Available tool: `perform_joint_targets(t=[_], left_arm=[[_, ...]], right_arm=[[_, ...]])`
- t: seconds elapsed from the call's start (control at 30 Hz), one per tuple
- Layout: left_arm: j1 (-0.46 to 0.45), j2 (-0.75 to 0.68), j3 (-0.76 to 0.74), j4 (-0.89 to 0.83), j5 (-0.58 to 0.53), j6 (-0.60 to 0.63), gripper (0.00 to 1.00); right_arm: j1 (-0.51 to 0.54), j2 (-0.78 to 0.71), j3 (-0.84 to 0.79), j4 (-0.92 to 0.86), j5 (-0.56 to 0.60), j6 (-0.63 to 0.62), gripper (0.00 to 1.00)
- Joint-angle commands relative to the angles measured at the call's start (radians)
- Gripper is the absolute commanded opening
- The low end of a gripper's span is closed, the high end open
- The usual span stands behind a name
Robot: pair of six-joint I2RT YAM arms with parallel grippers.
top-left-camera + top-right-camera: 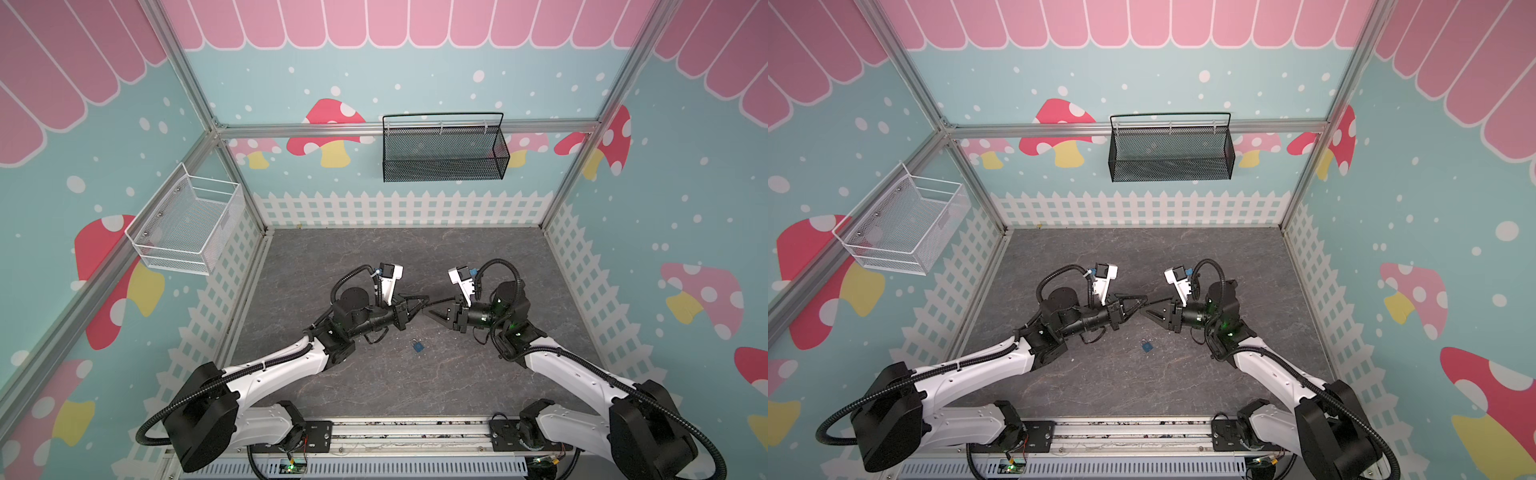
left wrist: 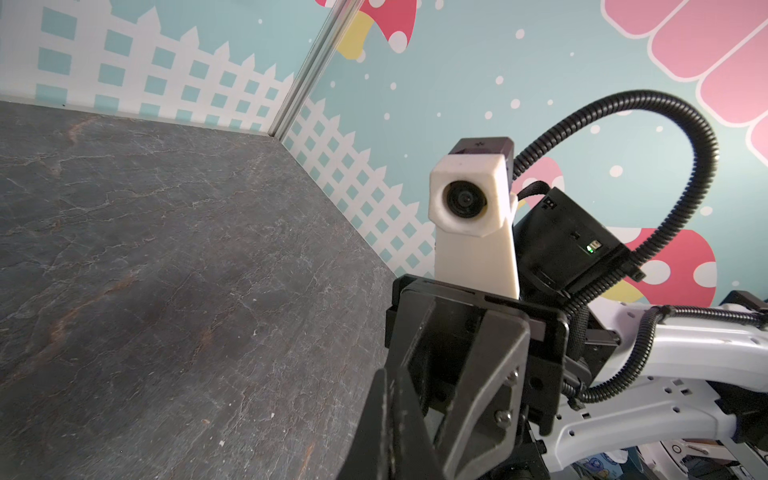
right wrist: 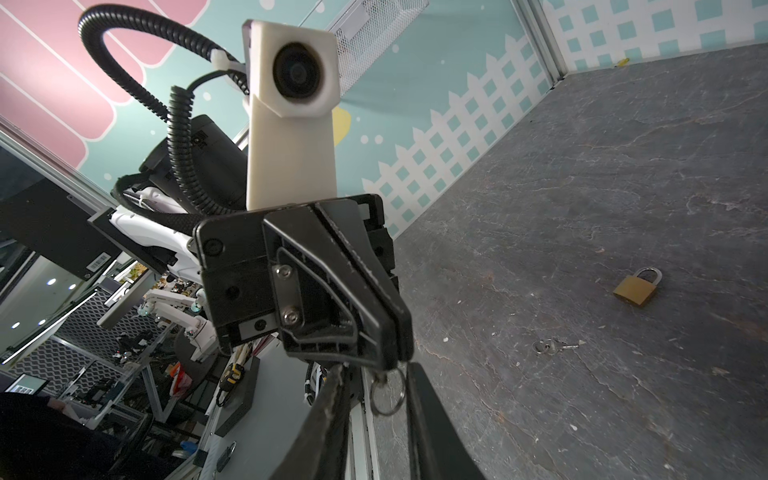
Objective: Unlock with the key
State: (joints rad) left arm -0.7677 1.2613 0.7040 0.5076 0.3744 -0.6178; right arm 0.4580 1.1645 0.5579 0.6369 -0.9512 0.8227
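Two grippers meet tip to tip above the table [image 1: 374, 386]: the left gripper [image 3: 397, 359] is pressed tight on the key [image 3: 380, 375], and the right gripper [image 1: 429, 310] stands spread either side of it. A blue padlock [image 1: 417, 345] lies nearby on the table; farther off lie a second key [image 3: 557, 345] and a brass padlock [image 3: 636, 291].

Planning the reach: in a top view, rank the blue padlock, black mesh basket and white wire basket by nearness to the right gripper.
1. blue padlock, on the table beside the right gripper.
2. black mesh basket, at the back.
3. white wire basket, far left.
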Motion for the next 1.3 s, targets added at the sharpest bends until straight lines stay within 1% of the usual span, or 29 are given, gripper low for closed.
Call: perform_joint_targets(t=[0.0,0.17,0.33,0.63,0.8,0.87,0.93,1.03,1.1,1.2,1.27], left_arm=[[0.005,0.008,0.026,0.044,0.008,-0.004,0.0],[0.005,0.02,0.031,0.055,0.027,-0.008,0.0],[0.005,0.016,0.039,0.032,0.032,0.001,0.0],[0.004,0.023,0.039,0.063,0.074,-0.014,0.0],[0.003,0.021,0.043,0.052,0.081,0.0,0.0],[0.004,0.02,0.044,0.043,0.081,0.006,0.0],[0.004,0.017,0.043,0.038,0.081,0.01,0.0],[0.004,0.009,0.048,0.017,0.07,0.02,0.0],[0.004,0.003,0.051,0.003,0.061,0.028,0.0],[0.004,-0.002,0.053,-0.016,0.041,0.033,0.0],[0.005,-0.004,0.061,-0.034,0.026,0.029,0.0]], right_arm=[[-0.005,0.013,-0.016,0.058,-0.021,0.021,0.24],[-0.006,0.017,-0.007,0.074,-0.026,0.029,0.24],[-0.009,0.016,-0.001,0.078,-0.021,0.029,0.23],[-0.012,0.034,-0.004,0.12,-0.026,0.047,0.19],[-0.015,0.035,-0.005,0.124,-0.024,0.047,0.17],[-0.017,0.034,-0.006,0.124,-0.023,0.048,0.15],[-0.018,0.035,-0.009,0.124,-0.021,0.049,0.09],[-0.023,0.036,-0.01,0.124,-0.018,0.048,0.08],[-0.024,0.036,-0.01,0.124,-0.02,0.05,0.06],[-0.027,0.031,-0.012,0.12,-0.013,0.051,0.0],[-0.03,0.026,-0.016,0.118,-0.008,0.052,0.0]])
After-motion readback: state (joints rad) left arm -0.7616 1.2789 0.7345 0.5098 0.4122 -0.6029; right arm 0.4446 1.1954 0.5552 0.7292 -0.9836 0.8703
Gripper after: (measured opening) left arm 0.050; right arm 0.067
